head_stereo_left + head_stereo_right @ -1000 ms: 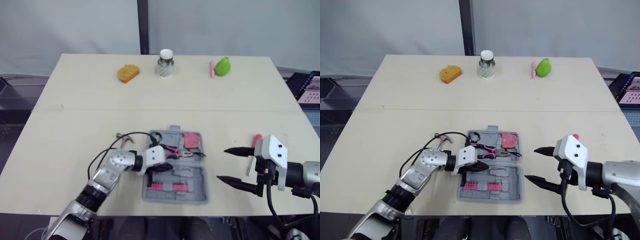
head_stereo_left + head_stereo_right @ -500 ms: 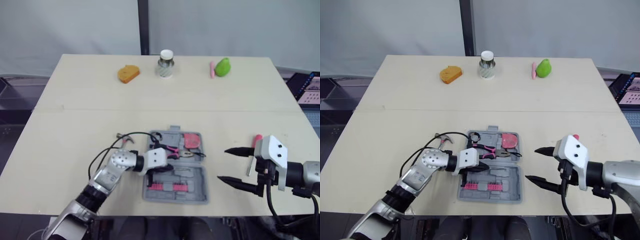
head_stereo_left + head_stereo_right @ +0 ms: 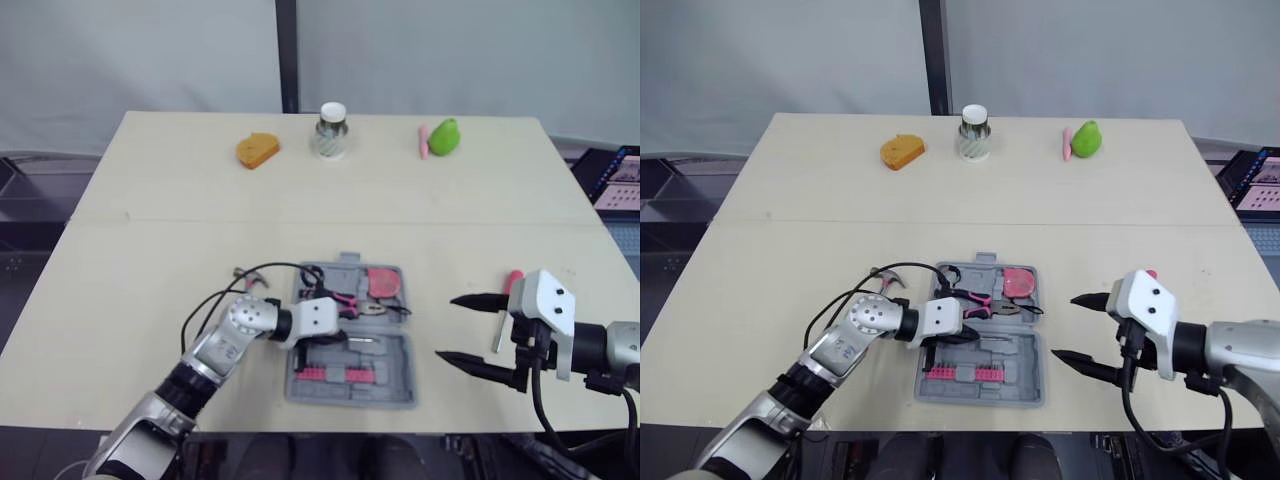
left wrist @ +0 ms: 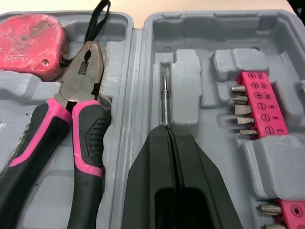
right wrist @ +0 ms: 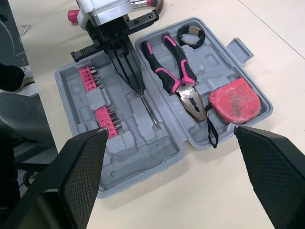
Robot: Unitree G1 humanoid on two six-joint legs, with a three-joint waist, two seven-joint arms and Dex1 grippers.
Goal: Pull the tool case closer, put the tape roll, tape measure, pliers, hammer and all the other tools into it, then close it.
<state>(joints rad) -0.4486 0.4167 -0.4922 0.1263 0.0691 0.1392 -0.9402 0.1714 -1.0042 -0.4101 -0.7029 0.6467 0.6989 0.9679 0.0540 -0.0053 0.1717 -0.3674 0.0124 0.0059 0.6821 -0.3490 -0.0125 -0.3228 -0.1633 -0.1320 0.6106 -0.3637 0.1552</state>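
The grey tool case (image 3: pixel 395 385) lies open at the table's front middle. In its far half lie the pink-handled pliers (image 4: pixel 76 124), the red tape measure (image 4: pixel 29 40) and the small tape roll (image 5: pixel 190 34). Pink bit holders (image 4: pixel 257 102) sit in the near half. My left gripper (image 4: pixel 166 131) reaches in from the left, shut on a thin metal rod (image 4: pixel 165 95) lying in a slot of the near half. The hammer (image 3: pixel 250 278) lies just left of the case. My right gripper (image 3: pixel 445 328) hovers open right of the case, next to a pink-handled screwdriver (image 3: pixel 512 280).
Along the far edge of the table (image 3: pixel 150 250) stand an orange sponge-like piece (image 3: pixel 256 149), a lidded jar (image 3: pixel 331 128) and a green pear-shaped object (image 3: pixel 445 133) beside a pink stick (image 3: pixel 423 139). A laptop (image 3: pixel 615 180) sits off the right edge.
My left gripper has sunk slightly, still over the near half of the case. The right arm has held still.
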